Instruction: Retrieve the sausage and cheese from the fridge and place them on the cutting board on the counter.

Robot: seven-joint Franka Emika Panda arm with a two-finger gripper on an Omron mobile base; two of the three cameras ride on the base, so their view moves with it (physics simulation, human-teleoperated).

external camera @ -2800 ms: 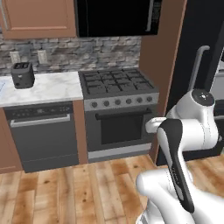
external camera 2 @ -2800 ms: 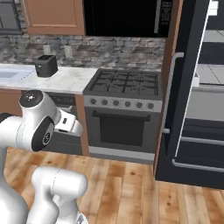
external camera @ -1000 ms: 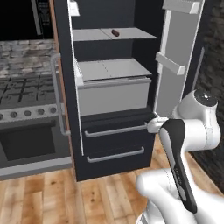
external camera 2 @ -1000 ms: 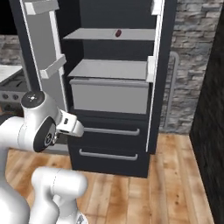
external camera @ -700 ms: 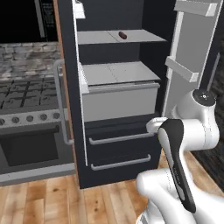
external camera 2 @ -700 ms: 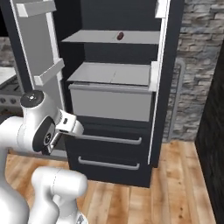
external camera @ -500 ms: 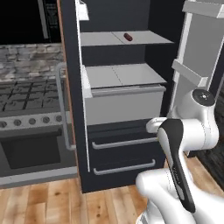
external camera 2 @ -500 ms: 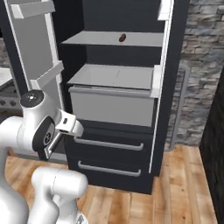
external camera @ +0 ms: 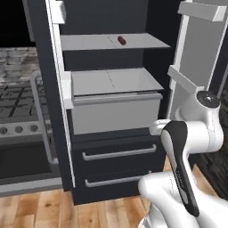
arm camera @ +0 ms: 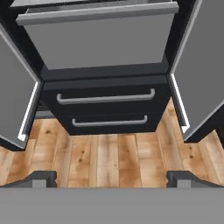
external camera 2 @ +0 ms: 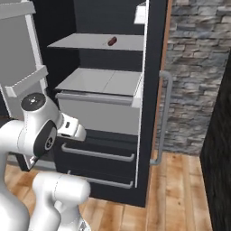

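On upper shelf: sausage (external camera: 120, 41) | fridge (external camera: 111, 147) doors ajar | end effector (arm camera: 111, 177) spread wide, empty

So off at 9 o'clock in the left base view there's a grey stove (external camera: 20, 133) — burner grates on top, a row of round knobs (external camera: 3, 130) under them, and a dark oven door below. Behind it runs a grey stone backsplash (external camera: 18, 67). The floor is light wood planks (arm camera: 109, 153), clearest in the hand view around 6 o'clock. In the right base view a stone wall (external camera 2: 196, 76) fills the 3 o'clock side — rough grey-brown blocks — with a narrow brown wooden panel (external camera 2: 166, 45) running upright just beside it.
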